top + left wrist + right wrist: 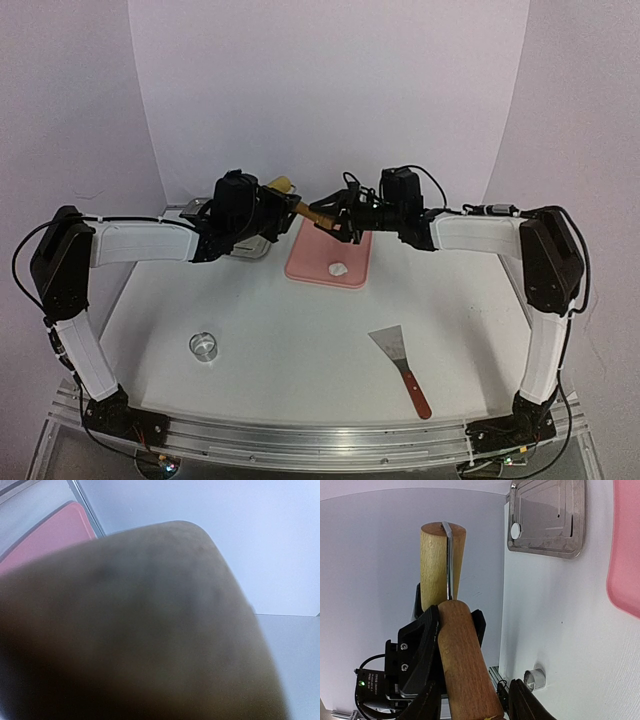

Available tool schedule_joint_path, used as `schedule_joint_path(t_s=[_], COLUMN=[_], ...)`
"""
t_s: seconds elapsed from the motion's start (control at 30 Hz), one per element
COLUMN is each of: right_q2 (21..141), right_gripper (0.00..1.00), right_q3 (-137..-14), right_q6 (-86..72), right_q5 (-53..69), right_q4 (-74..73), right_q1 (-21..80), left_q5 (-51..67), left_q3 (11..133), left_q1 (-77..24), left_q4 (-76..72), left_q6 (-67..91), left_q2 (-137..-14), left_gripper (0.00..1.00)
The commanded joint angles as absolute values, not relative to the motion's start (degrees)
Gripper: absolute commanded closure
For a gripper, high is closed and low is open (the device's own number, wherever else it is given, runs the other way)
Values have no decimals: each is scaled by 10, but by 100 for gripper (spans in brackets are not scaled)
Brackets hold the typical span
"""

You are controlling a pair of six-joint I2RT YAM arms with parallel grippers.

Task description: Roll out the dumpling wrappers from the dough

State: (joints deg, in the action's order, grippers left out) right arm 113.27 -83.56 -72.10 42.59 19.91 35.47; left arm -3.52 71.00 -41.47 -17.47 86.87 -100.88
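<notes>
You have the rolling pin (300,207) lifted between both arms above the far edge of the pink board (328,256); the right gripper (470,700) is clamped on the handle's free end, while the left gripper (268,215) seems to hold the other end, though its jaws are hidden. A small white dough piece (338,268) lies on the board, no wrappers yet cut; next, lower the pin level onto it and roll.

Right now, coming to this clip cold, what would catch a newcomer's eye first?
Both arms meet high at the back of the table, each tool on one end of the handle of a wooden rolling pin held in the air above the pink mat. The left tool is at the roller end, the right tool at the free end. A small white piece of dough sits on the mat; a scraper lies at the near right and a ring cutter at the near left.
</notes>
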Motion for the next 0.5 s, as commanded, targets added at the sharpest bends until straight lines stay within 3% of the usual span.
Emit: schedule_joint_path(t_s=[0.0,0.2,0.47], right_q2=[1144,1149,1146], right_gripper=[52,52,71], right_q3=[-864,-866,-864], right_q6=[-730,-732,-720], right_q5=[437,440,434], right_q4=[233,236,236], right_q1=[363,363,363], left_q5=[-54,-48,-34], left_q3=[735,736,733], left_q1=[-416,-416,-416], left_q4=[-210,-218,-212], left_q6=[857,862,866], left_q2=[-1000,-1006,-1008], left_gripper=[100,100,100])
